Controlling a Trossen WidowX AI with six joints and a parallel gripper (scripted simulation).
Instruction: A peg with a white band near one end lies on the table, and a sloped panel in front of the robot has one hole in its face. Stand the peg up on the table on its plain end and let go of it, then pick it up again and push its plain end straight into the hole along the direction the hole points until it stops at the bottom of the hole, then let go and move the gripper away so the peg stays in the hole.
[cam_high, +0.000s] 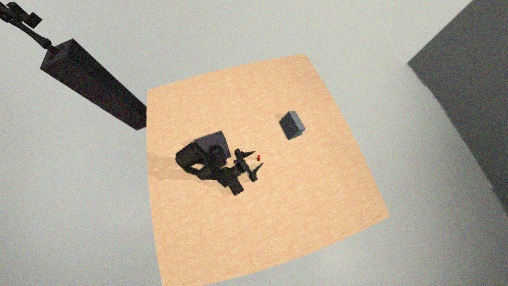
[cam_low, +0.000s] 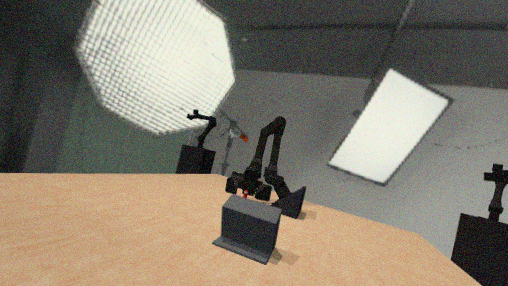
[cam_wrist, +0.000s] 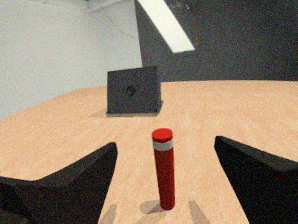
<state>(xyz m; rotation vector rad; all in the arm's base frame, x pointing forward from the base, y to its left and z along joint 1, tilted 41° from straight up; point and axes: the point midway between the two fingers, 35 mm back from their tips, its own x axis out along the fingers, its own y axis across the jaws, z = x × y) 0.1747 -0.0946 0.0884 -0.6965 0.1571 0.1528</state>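
The red peg (cam_wrist: 164, 169) (cam_high: 258, 157) stands upright on the table with its white band near the top. Its plain end rests on the table top. My gripper (cam_wrist: 165, 145) (cam_high: 256, 160) is open, with its two dark fingers wide apart on either side of the peg and clear of it. The dark sloped panel (cam_wrist: 133, 91) (cam_high: 292, 124) (cam_low: 250, 226) stands farther ahead on the table; its hole (cam_wrist: 131, 87) shows in the wrist view. In the exterior view the panel hides most of the peg, and only a red speck (cam_low: 245, 193) shows above it.
The arm's base (cam_high: 212, 145) (cam_low: 292, 200) sits on the tan table (cam_high: 280, 220) behind the gripper. Dark stands with small black arms are off the table.
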